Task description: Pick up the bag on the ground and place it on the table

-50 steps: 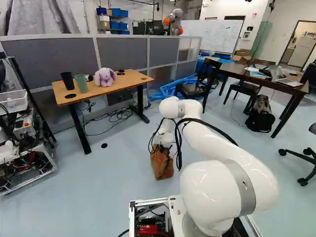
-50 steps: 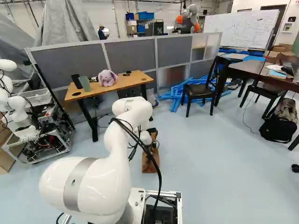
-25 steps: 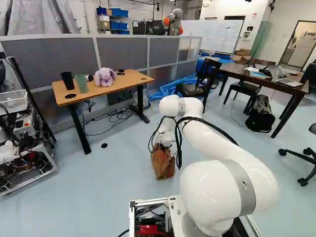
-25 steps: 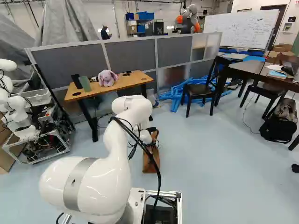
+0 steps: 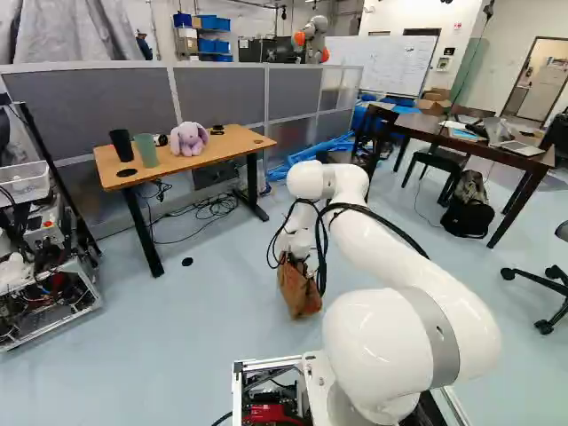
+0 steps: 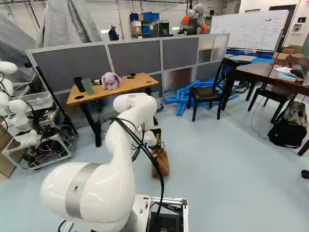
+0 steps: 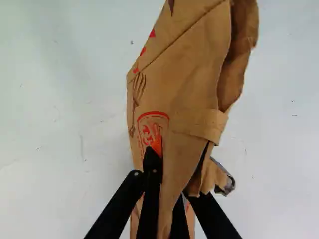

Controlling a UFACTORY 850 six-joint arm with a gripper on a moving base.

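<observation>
The black gripper (image 5: 291,258) is at the top of the brown paper bag (image 5: 300,291), its fingertips hidden in the base views. From the wrist, the gripper (image 7: 175,162) is shut on the bag (image 7: 187,84), with folded paper pinched between the two fingers. Red and brown print marks the bag's side. The bag (image 6: 161,165) leans in both base views; whether its bottom touches the floor I cannot tell. Beyond the arm stands the wooden table (image 5: 232,144), bearing a purple plush rabbit (image 5: 188,138), a black cup (image 5: 122,145) and a green cup (image 5: 146,149).
Grey partitions (image 6: 136,55) run behind the table, with cables (image 5: 213,207) beneath it. A black chair (image 6: 207,92) and blue frames (image 6: 181,99) are further right. A dark table (image 5: 497,153) has a backpack (image 5: 468,213) beside it. Another robot (image 6: 17,108) stands at the left.
My arm has risen slightly. The bag has swung with the gripper and leans more, its bottom shifting to the right in both base views. The base has not moved.
</observation>
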